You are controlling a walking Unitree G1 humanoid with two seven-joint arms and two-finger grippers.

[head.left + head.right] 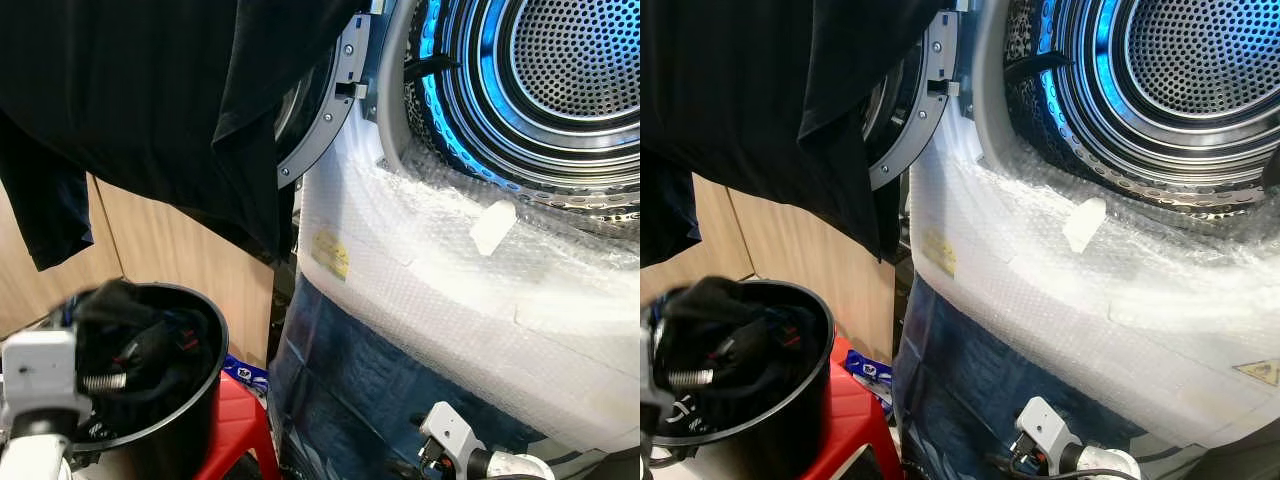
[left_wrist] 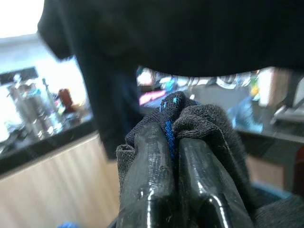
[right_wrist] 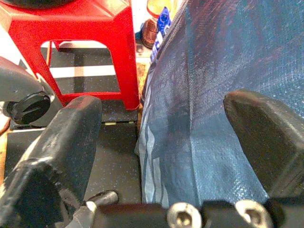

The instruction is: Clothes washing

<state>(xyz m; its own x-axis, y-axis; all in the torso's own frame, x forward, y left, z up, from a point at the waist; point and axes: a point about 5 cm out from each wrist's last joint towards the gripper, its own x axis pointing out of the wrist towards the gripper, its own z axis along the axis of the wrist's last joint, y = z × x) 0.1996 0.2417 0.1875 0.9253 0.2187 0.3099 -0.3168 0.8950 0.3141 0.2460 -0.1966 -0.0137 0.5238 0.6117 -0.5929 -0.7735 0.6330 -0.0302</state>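
From the head, a black bucket (image 1: 170,400) of dark clothes sits on a red stool (image 1: 235,430) left of the open washer drum (image 1: 540,80), with a black garment (image 1: 150,110) hanging above. The left wrist shows the left pincer (image 2: 173,142) clamped on a dark sock (image 2: 199,123). The right wrist shows the right pincer (image 3: 161,137) spread apart, low beside a blue tarp (image 3: 218,71).

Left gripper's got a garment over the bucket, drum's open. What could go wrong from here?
1. The left gripper pinches only a bunched edge of the dark sock; it may slip out on the way to the drum.
2. A black garment hangs across the washer door and could snag the arm.
3. The black bucket sits on a red stool; a tug might tip it.
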